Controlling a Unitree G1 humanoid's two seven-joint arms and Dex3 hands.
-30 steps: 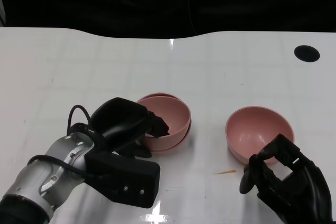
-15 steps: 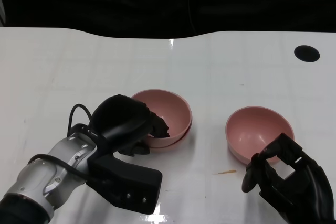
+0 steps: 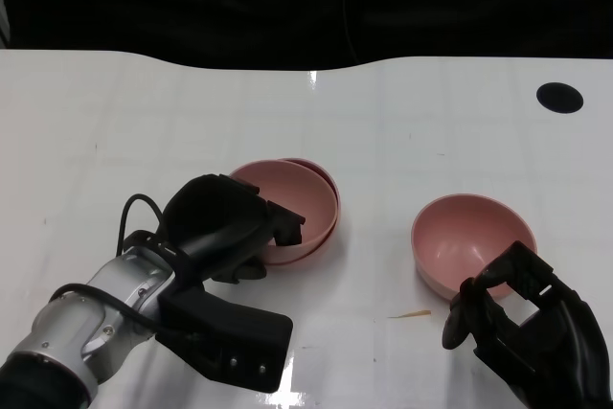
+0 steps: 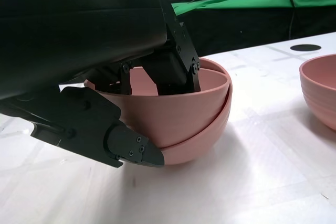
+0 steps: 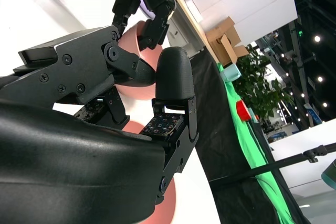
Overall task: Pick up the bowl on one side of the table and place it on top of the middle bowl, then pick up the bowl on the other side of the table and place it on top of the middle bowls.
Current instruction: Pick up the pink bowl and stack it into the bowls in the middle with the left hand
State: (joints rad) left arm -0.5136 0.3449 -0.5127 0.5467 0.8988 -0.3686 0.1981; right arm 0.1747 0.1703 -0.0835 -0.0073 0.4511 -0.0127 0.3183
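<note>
The upper bowl (image 3: pixel 285 200) is pinched at its near rim by the left hand (image 3: pixel 218 227): the fingers (image 4: pixel 176 56) reach down inside it and another black fingertip presses on its outer wall, as the left wrist view shows. This bowl sits tilted inside the middle bowl (image 3: pixel 321 227), whose rim peeks out on the far and right sides, so the two are nested but not level. Both rest on the white table (image 3: pixel 144 122), roughly at its centre.

To the right, well apart from the pair, the third bowl (image 3: pixel 469 235) stands upright on the table. The right hand (image 3: pixel 522 332) hovers just beside its near edge, fingers (image 3: pixel 493 280) curled and closed together, holding nothing; the topmost fingertip is at the rim, though whether it touches cannot be told.

A thin yellowish sliver (image 3: pixel 410 314) lies on the table between the bowls, nearer the robot. A black round hole (image 3: pixel 559 97) marks the table's far right corner.
</note>
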